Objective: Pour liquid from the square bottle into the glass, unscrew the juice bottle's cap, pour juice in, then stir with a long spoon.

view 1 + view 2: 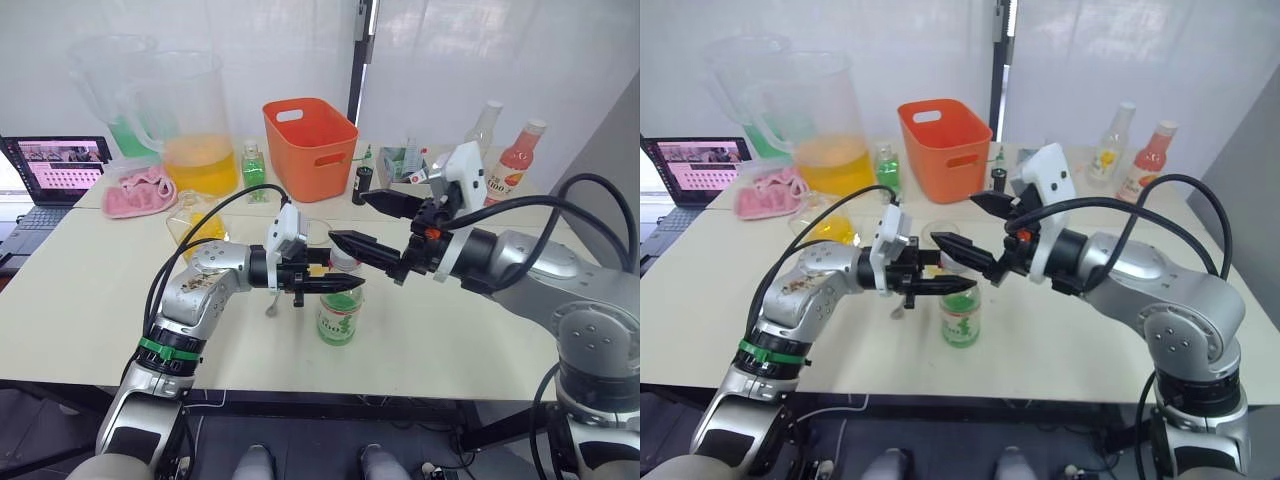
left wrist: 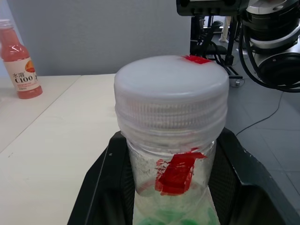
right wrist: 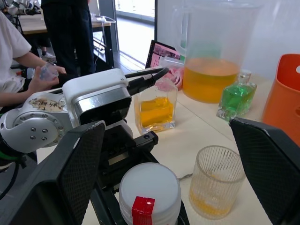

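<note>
Standing upright on the white table (image 1: 90, 300) near its front edge: the juice bottle (image 1: 340, 318), green-and-white label facing forward, the cap (image 3: 150, 191) still screwed on, white with a strip of red tape across top and neck. Clamping the bottle's neck just under the cap: the left gripper (image 1: 322, 284), black fingers (image 2: 101, 187) pressing on either side, as seen up close from the left wrist. Hovering just above and to the right of the cap: the right gripper (image 1: 372, 222), spread wide, one finger over the cap and the other higher and farther back, grasping nothing. Sitting just behind the bottle: the glass (image 3: 216, 180), ribbed, holding a shallow layer of yellow liquid. Resting farther back and to the left, beside the left arm: the square bottle (image 3: 156, 109), about half full of yellow. Lying on the table just left of the bottle, under the left gripper: the long spoon (image 1: 271, 306), partly hidden. Lining the far side: two large clear jugs (image 1: 190, 120), a small green bottle (image 1: 254, 171), a pink cloth (image 1: 138, 192), an orange basket (image 1: 310, 148), a laptop (image 1: 55, 175) at the left edge, a pink-red bottle (image 1: 517, 160) to the right. Showing beyond the table from the right wrist: a seated person (image 3: 16, 61) and another standing.
</note>
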{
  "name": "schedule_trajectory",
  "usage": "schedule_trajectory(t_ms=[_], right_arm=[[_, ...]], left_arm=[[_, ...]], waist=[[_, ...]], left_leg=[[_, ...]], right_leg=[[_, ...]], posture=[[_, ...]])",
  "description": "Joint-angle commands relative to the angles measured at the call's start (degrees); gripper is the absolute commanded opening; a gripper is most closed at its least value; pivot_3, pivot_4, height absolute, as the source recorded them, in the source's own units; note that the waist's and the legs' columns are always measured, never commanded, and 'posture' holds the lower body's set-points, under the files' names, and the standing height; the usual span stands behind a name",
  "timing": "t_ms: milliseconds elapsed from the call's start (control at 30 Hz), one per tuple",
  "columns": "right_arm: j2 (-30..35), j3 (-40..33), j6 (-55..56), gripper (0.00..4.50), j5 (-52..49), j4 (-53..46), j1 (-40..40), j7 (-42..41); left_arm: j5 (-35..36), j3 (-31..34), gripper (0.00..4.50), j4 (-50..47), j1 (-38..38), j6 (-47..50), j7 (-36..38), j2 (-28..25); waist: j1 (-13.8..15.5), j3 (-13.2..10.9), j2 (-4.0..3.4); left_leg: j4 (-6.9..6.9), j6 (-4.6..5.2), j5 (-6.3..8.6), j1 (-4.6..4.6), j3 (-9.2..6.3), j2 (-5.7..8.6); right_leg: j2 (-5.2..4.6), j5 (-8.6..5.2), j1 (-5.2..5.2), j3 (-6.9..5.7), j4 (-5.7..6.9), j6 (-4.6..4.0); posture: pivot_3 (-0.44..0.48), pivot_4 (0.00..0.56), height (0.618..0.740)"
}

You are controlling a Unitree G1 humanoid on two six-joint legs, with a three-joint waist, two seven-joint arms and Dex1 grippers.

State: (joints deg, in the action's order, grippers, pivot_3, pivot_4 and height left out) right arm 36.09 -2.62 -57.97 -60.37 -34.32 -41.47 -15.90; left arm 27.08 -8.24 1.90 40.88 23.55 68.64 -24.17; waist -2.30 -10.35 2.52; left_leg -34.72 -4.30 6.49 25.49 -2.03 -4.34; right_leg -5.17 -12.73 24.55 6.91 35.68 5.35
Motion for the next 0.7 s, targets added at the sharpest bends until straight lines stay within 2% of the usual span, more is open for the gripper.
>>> schedule_trajectory(t_ms=[33,67,200,367,700], right_arm=[[-0.42,0.99,-1.27,4.5,-0.03,-1.61,-0.78,1.09],[-0.54,1.28,-1.34,4.5,0.53,-1.62,-0.58,1.35],[-0.33,2.01,-2.34,3.43,1.81,-1.91,0.98,1.87],[-0.39,1.95,-2.67,1.69,2.33,-2.4,2.46,1.89],[1.17,3.55,-1.29,1.67,5.38,-1.78,3.08,-3.04]], left_arm=[[-0.68,-0.22,1.53,-0.93,-0.48,-0.45,-1.05,0.38],[-0.7,-0.27,1.53,-0.96,-0.51,-0.4,-1.13,0.4],[-0.86,-0.52,1.53,-1.05,-0.42,-0.25,-1.31,0.4],[-0.89,-0.52,1.53,-1.24,-0.41,-0.19,-1.16,0.17],[-0.6,-0.25,1.53,-1.94,-0.42,0.02,-0.39,-0.97]], waist=[[0.03,0.0,0.0],[0.03,0.0,0.0],[0.08,0.0,0.0],[0.01,0.0,0.0],[0.01,0.0,0.0]], left_leg=[[0.0,0.0,0.0,0.0,-0.01,0.0],[-0.01,0.0,0.0,0.0,0.0,0.0],[-0.02,0.0,0.0,0.01,-0.01,0.0],[-0.02,0.0,0.0,0.0,-0.01,0.0],[-0.02,0.0,0.0,0.01,-0.01,0.0]], right_leg=[[0.0,0.0,0.0,0.0,0.0,0.0],[-0.01,0.0,-0.01,0.0,0.0,0.0],[-0.01,0.0,-0.01,0.0,-0.01,0.0],[0.0,0.0,-0.01,0.0,-0.01,0.0],[-0.01,0.0,-0.01,0.0,-0.04,0.0]], posture=[[0.0,0.15,0.717],[0.0,0.15,0.717],[0.0,0.15,0.717],[0.0,0.15,0.717],[0.0,0.15,0.717]])
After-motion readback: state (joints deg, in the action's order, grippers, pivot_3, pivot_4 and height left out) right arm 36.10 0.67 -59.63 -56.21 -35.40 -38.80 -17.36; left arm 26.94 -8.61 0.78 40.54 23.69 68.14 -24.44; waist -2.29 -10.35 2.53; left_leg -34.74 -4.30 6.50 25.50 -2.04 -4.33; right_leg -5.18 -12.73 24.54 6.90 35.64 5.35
